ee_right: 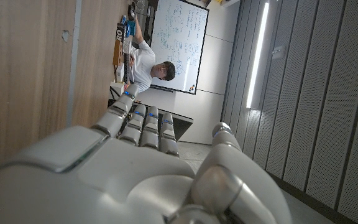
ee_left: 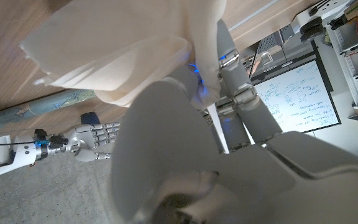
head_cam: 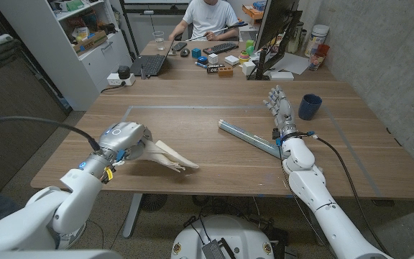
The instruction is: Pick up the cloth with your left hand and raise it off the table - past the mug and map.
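A cream cloth (head_cam: 165, 155) hangs from my left hand (head_cam: 123, 139) near the table's front left. The hand grips one end; the other end trails right and sits low over the wood, and I cannot tell if it touches. In the left wrist view the cloth (ee_left: 117, 56) bunches over my left hand's fingers (ee_left: 241, 99). A long folded grey map (head_cam: 250, 137) lies at an angle mid-table, right of the cloth. A dark blue mug (head_cam: 309, 106) stands at the back right. My right hand (head_cam: 281, 108) stands between map and mug, fingers apart and reaching up, holding nothing.
Pale tape lines (head_cam: 192, 108) mark a rectangle on the wooden table. Behind it a second desk (head_cam: 192, 61) carries a laptop, keyboard, monitor and small items, with a person (head_cam: 208, 18) seated there. A grey cabinet (head_cam: 63, 50) stands at the back left.
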{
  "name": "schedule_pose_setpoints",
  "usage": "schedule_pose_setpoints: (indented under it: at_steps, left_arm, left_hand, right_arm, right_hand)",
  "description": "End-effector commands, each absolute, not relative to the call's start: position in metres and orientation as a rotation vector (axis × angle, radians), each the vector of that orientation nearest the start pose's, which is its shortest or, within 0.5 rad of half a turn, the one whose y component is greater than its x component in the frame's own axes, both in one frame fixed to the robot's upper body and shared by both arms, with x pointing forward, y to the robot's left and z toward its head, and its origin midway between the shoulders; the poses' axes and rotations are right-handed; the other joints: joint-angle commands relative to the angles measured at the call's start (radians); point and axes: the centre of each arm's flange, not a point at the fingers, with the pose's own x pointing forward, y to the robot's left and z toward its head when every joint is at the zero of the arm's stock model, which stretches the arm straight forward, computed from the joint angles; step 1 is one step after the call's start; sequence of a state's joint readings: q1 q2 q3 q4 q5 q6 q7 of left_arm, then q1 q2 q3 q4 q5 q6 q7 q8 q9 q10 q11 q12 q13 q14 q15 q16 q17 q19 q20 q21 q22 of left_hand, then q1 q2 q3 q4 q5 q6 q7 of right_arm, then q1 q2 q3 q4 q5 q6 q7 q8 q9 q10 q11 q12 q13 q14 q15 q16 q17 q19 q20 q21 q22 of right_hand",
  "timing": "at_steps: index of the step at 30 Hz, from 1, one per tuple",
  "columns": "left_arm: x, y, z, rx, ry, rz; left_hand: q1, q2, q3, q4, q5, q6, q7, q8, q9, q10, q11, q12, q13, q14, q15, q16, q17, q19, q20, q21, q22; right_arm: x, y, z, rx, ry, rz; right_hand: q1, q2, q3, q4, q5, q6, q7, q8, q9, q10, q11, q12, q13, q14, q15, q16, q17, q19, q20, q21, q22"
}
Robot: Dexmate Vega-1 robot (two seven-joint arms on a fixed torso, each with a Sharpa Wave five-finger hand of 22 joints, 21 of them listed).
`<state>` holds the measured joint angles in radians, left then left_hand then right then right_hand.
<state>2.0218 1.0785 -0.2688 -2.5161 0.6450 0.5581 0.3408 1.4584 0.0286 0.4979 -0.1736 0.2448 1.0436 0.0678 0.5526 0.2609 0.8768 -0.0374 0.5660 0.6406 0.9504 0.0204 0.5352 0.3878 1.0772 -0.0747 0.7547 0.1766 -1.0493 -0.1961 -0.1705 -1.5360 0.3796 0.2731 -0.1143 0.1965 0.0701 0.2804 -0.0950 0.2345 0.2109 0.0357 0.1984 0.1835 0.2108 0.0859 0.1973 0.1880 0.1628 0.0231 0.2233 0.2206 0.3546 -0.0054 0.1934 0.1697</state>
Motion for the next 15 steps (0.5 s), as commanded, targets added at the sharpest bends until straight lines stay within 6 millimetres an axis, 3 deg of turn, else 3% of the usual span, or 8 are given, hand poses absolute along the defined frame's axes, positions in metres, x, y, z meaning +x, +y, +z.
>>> schedule_pose_setpoints:
  at_steps: [1,15]
  left_arm:
    - [0.35,0.284,-0.021,1.656,-0.718,0.325]
    - [0.335,0.281,0.005,1.672,-0.762,0.386]
  left_hand:
    - [0.01,-0.001,0.007,0.0,0.009,0.009,0.001,-0.005,0.001,0.048,-0.021,-0.005,0.082,0.171,-0.18,0.0,0.005,-0.002,0.003,0.008,0.004]
    - [0.003,-0.005,0.009,0.002,0.017,0.013,0.002,-0.008,-0.005,0.061,-0.024,-0.016,0.082,0.176,-0.175,-0.003,0.014,-0.005,0.005,0.021,0.004]
  right_arm:
    - [0.599,-0.226,-0.041,0.208,-0.712,0.085]
    - [0.595,-0.228,-0.04,0.202,-0.712,0.082]
  right_hand:
    - [-0.01,0.0,-0.004,0.001,0.004,0.01,0.002,0.003,0.005,0.012,0.004,0.004,0.003,0.007,-0.004,0.001,0.006,-0.006,0.001,-0.001,0.003]
    - [-0.01,0.0,-0.003,0.0,0.004,0.015,0.004,0.003,0.005,0.016,0.0,0.005,0.003,0.011,-0.004,0.001,0.005,-0.01,-0.001,-0.002,0.003]
